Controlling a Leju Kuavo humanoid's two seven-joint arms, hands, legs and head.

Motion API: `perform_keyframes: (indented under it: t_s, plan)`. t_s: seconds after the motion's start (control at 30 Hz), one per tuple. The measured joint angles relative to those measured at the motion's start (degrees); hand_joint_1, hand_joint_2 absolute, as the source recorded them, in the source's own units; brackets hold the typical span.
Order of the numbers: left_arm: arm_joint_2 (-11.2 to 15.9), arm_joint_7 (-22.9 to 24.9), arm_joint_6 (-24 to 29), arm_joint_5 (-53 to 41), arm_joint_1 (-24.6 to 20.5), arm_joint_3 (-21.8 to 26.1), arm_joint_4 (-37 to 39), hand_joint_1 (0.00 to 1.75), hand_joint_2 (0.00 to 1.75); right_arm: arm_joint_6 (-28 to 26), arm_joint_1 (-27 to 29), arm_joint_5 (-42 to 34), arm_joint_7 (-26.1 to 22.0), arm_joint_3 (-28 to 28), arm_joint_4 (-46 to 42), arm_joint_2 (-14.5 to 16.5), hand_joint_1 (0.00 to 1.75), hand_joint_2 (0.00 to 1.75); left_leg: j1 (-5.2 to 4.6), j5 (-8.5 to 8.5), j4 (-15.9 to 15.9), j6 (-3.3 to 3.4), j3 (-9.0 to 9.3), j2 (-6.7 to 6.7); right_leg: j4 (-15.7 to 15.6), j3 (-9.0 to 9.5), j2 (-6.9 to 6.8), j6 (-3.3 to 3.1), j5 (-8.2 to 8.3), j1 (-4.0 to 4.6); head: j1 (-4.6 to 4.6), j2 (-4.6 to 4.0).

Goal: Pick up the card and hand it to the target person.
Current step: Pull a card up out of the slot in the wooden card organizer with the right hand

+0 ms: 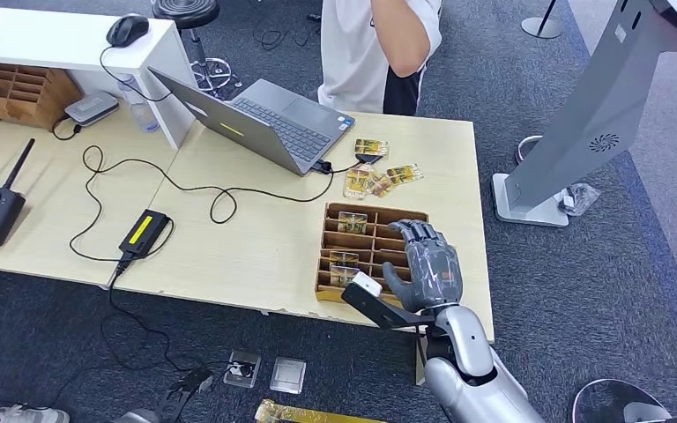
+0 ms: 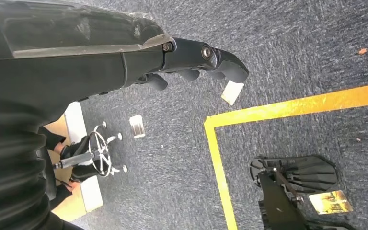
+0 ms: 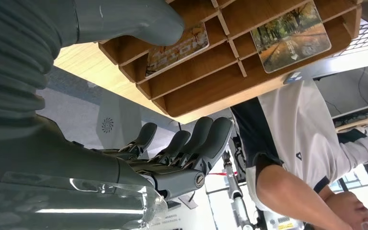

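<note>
The right hand [image 1: 425,264] hovers over the wooden card rack [image 1: 353,240], fingers apart, holding nothing. The left hand [image 2: 191,60] hangs above carpet, fingers only slightly bent.

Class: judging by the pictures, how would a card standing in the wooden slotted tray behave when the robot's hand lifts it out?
The card looks thin, flat and probably stiff and light. Its glossy printed face may slip in the right hand. Standing in the tray, it should slide out rather than tip.

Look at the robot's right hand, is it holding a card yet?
No, the right hand hovers over the wooden card tray with its fingers apart and nothing in them, while the cards sit in their slots.
</note>
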Motion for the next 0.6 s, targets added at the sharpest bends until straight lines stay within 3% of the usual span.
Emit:
perform_keyframes:
  t_s: [0.23, 0.6]
  plan:
    - [-0.10, -0.13, 0.31, 0.42, 0.29, 0.18, 0.03, 0.00, 1.75, -1.02, -1.46, 0.83, -1.57, 0.32, 4.31, 2.15, 0.61, 1.75, 0.00, -0.03, 0.03, -0.02, 0.01, 0.10, 0.06, -0.04, 0.07, -0.01, -0.01, 0.00, 0.00, 0.00]
    - [-0.36, 0.55, 0.50, -0.06, -0.54, -0.77, -0.01, 0.00, 1.75, -1.09, -0.92, 1.79, -1.43, -0.24, 2.07, 2.06, 0.63, 1.75, -0.01, 0.01, 0.00, 0.00, -0.02, -0.01, 0.02, -0.02, 0.01, 0.00, 0.00, -0.01, 0.00, 0.00]
